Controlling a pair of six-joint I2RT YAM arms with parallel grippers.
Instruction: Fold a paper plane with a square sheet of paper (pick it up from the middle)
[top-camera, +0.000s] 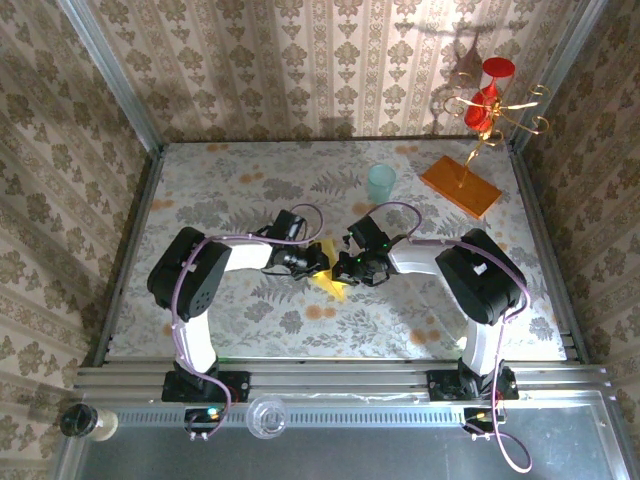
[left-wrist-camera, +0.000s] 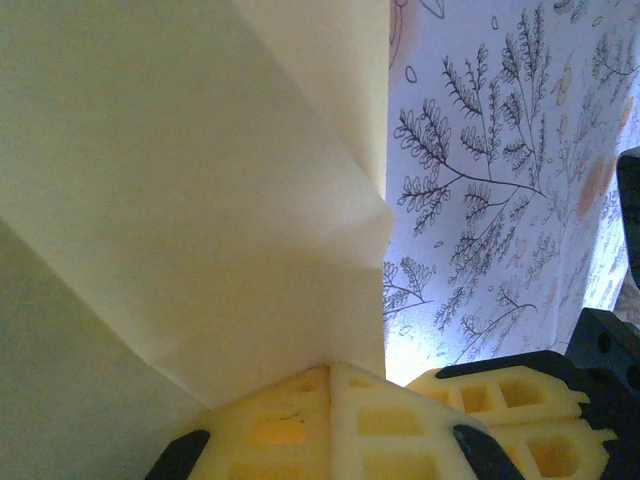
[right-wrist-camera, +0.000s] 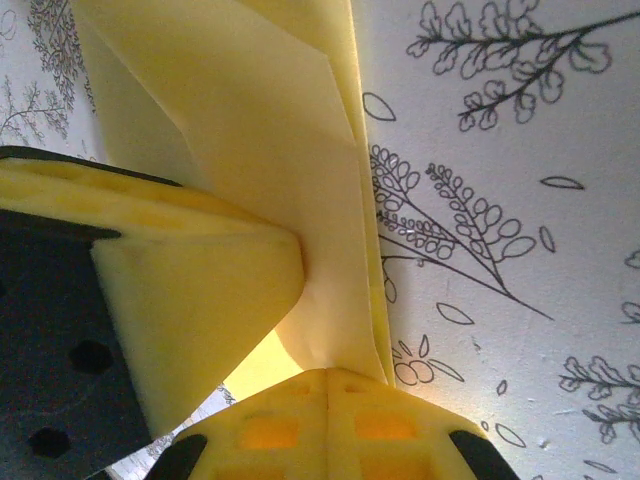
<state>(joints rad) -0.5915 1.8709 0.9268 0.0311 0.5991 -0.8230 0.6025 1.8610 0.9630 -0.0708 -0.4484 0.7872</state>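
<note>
Mid-fold, I judge: left pincer (top-camera: 320, 262) and right pincer (top-camera: 348, 268) both clamp shut on the half-folded yellow paper (top-camera: 332, 285), free corner toward 6 o'clock; next needs aligned creasing.

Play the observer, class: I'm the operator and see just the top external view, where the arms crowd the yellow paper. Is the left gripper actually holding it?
Observer: Yes. In the left wrist view, the left gripper is shut on the yellow paper.
Operator: And the right?
Observer: The right gripper is shut on a stacked edge of several layers.
Operator: Any folds made?
Observer: A diagonal flap lies folded over the layer beneath.
</note>
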